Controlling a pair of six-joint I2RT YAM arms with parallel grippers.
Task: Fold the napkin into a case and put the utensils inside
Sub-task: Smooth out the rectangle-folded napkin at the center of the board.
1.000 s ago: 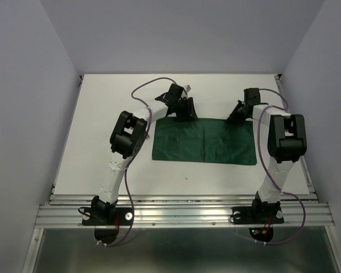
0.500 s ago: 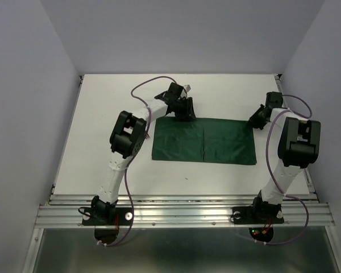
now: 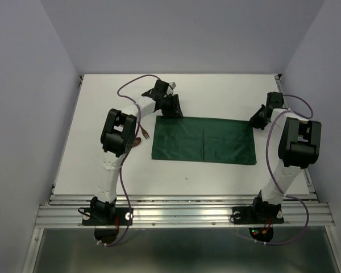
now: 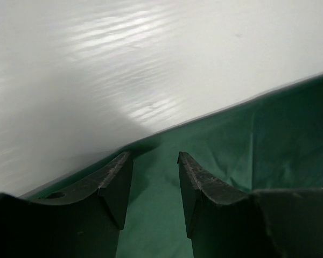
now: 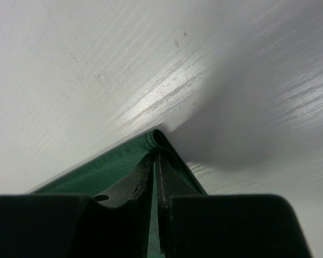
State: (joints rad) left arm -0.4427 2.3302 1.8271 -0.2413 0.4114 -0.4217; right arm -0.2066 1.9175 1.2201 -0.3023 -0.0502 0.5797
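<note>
The white tabletop (image 3: 227,91) carries 1 large item, the dark green napkin (image 3: 182,142). It lies flat as a long rectangle, a little right of the tabletop's centre, with its long sides parallel to the near edge. 1 straight crease crosses it from far side to near side, close to its middle. Its far right corner is lifted slightly off the surface. Just beside the napkin's left edge lies a slim brown wooden utensil (image 3: 142,135), partly hidden. A tiny dark speck (image 3: 186,180) sits toward the near edge.

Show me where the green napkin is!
Top view: the napkin lies flat on the table, left tool above its far left edge, right tool pinching its far right corner.
</note>
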